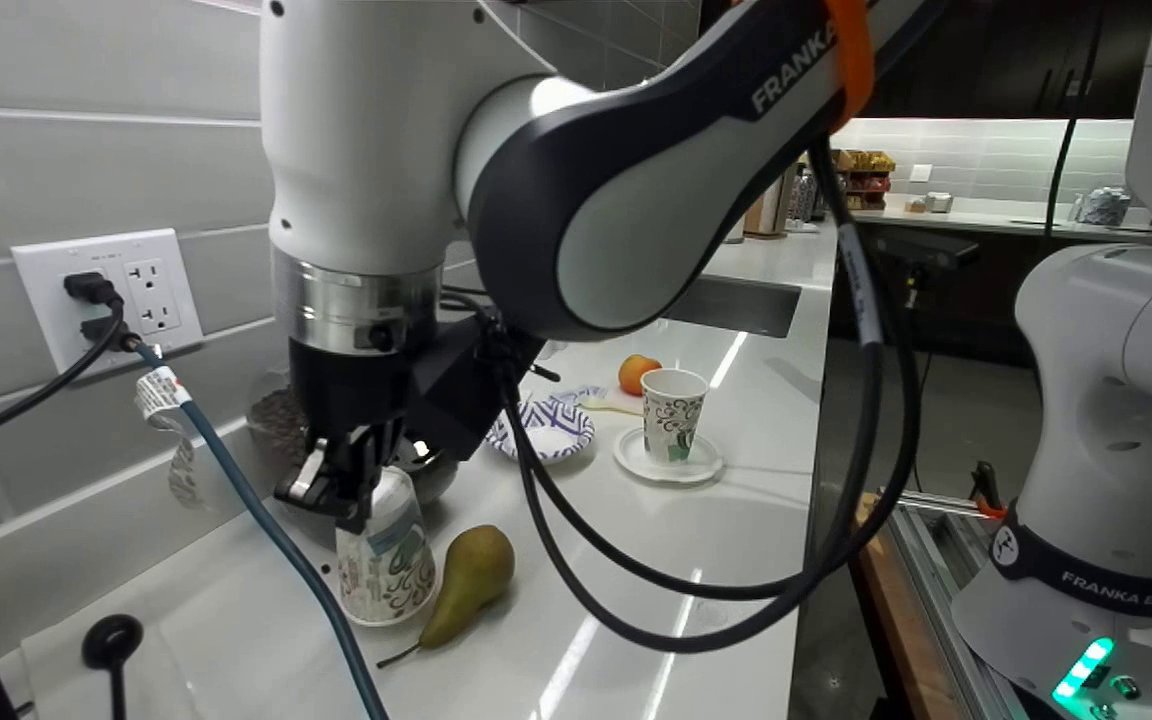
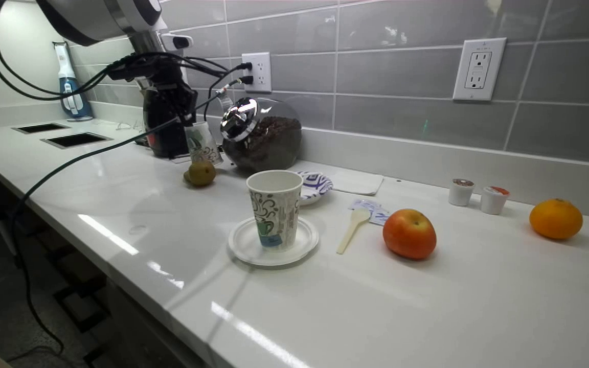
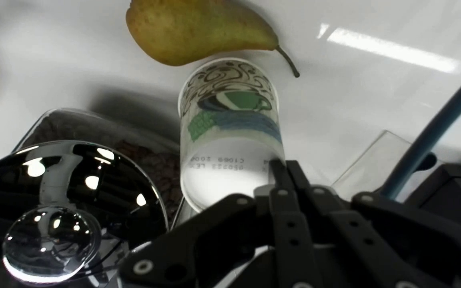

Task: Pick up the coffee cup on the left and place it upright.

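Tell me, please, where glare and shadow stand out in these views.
In both exterior views, bright streaks of glare on the white countertop; in an exterior view, far cabinets nearly black above a brightly lit backsplash; in the wrist view, another streak at upper right, highlights on the jar lid, and a soft dark shadow left of the coffee cup.

In an exterior view the camera is facing the arm (image 1: pixel 526 190) up close; in an exterior view, obliquely, the tiled wall (image 2: pixel 397 76). The wrist view is peering closely down, all three sharing the coffee cup (image 3: pixel 230 132).
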`<state>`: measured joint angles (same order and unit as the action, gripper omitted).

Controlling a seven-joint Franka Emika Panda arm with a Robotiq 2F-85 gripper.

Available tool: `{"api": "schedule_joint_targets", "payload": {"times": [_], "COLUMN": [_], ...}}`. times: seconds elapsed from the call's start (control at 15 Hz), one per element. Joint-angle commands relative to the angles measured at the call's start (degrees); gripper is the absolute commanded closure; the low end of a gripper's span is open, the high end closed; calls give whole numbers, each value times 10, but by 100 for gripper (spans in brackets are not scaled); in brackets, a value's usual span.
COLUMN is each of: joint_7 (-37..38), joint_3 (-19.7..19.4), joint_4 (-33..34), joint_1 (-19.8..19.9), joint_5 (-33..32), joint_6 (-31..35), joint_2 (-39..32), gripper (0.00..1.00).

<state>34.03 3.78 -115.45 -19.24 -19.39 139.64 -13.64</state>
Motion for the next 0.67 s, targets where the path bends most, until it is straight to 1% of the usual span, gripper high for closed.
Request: {"api": "schedule_joint_targets", "payload": {"times": [0.0, 0.13, 0.33, 0.47, 0.6], "joint_7": [73, 107, 142, 171, 191], "joint_3": [3, 13, 33, 48, 67], "joint_4": [-71, -92, -114, -125, -129], "joint_1": [-8, -3, 10, 14, 19], "joint_5": [-50, -75, -86, -117, -143], "joint_6": [28, 29, 4, -44, -110], "joint_2": [80, 109, 143, 166, 184], "gripper": [99, 99, 99, 99, 99]}}
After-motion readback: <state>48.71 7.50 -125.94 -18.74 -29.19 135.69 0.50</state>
